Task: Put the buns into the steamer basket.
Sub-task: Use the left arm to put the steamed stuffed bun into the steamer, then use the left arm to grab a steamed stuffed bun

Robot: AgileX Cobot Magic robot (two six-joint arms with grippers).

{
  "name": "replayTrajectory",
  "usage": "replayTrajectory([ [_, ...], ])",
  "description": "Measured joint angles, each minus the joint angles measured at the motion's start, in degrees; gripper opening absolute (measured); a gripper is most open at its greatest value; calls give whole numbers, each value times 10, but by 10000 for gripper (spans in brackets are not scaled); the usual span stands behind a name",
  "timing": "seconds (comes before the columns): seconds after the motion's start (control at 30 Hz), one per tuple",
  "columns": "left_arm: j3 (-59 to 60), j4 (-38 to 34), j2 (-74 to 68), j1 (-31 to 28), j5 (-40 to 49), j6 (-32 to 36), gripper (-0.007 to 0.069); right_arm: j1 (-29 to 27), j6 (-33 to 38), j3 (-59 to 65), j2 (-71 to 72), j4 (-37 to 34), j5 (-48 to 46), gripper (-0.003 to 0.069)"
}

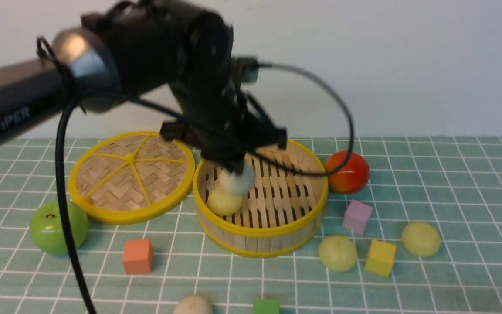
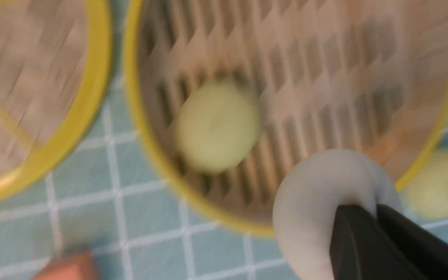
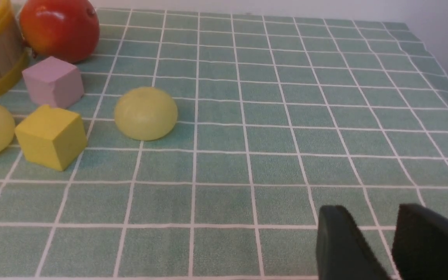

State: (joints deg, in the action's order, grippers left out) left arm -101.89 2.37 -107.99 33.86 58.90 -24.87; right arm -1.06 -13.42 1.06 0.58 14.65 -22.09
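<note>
Looking like a robot lab test bench, going by green grid tablecloth (image 3: 247, 116), plain white wall (image 1: 408, 65), coloured cubes (image 1: 380, 257).

Green grid tablecloth (image 1: 451, 183) under everything. Flat woven lid (image 1: 131, 176) lies flat, with a yellow rim and spokes. Green apple (image 1: 52, 226) at the lid's 7 o'clock, just beside the rim. Orange cube (image 1: 137, 256) at the lid's 6, apart. Lilac cube (image 1: 357, 216): red-orange fruit (image 1: 347, 172) at its 12, yellow cube (image 1: 380, 257) at its 5. Green cube (image 1: 266, 306) at the orange cube's 4, cut off by the frame edge.

Front faces forward, left wrist overhead, right wrist low, sharing steamer basket (image 1: 259, 240)
</note>
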Motion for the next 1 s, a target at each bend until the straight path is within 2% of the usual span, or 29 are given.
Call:
replayTrajectory([
  [0.23, -90, -39, -119, 0, 11, 13, -8, 0, 0, 0, 0, 0, 0, 239],
  [0.57, -99, -39, -201, 0, -7, 5, 35, 0, 0, 0, 0, 0, 0, 239],
  [0.7, -113, -36, -196, 1, 14, 14, 136, 0, 0, 0, 0, 0, 0, 239],
  [0.9, -142, -24, -129, 4, 102, 49, 392, 0, 0, 0, 0, 0, 0, 239],
  [1.0, -131, -17, -58, 4, 111, 77, 453, 0, 0, 0, 0, 0, 0, 239],
])
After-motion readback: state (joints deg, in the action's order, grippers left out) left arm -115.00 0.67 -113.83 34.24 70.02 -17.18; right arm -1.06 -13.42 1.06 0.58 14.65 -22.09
